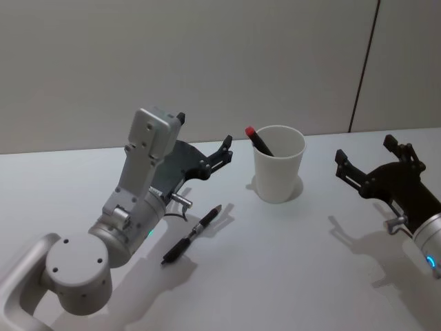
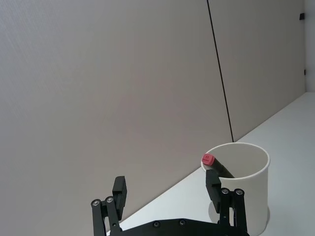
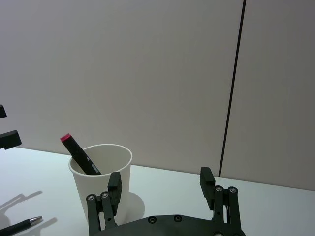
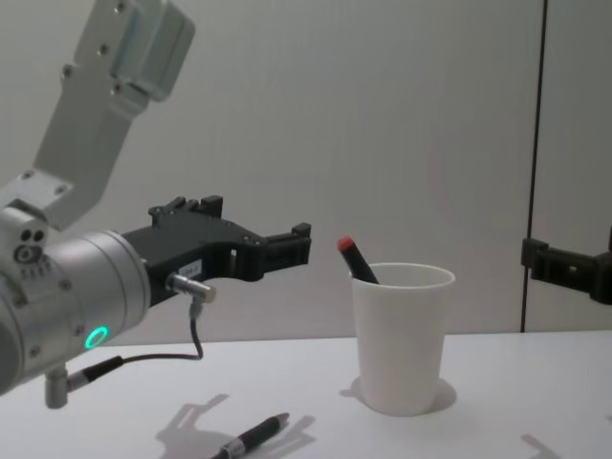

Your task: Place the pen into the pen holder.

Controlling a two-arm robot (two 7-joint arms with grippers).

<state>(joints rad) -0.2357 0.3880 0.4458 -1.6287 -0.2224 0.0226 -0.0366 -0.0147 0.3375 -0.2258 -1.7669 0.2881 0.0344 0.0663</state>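
white tapered cup (image 1: 277,181); slim pen (image 1: 191,236) near left claw (image 1: 204,131)

Pale white counter (image 1: 289,276), smooth and bare-topped, spreading from 3 o'clock through 6 to 9 o'clock in the head view; soft grey shadows (image 1: 348,231) lie on it toward 4 o'clock; behind it a plain grey wall (image 1: 138,55) rises from 9 o'clock through 12 to 3; a thin dark vertical seam (image 1: 364,65) splits the wall near 2 o'clock; a black marker (image 1: 256,138) with a red cap sits just past centre toward 1 o'clock, tilted, cap uppermost and leaning toward 10 o'clock.
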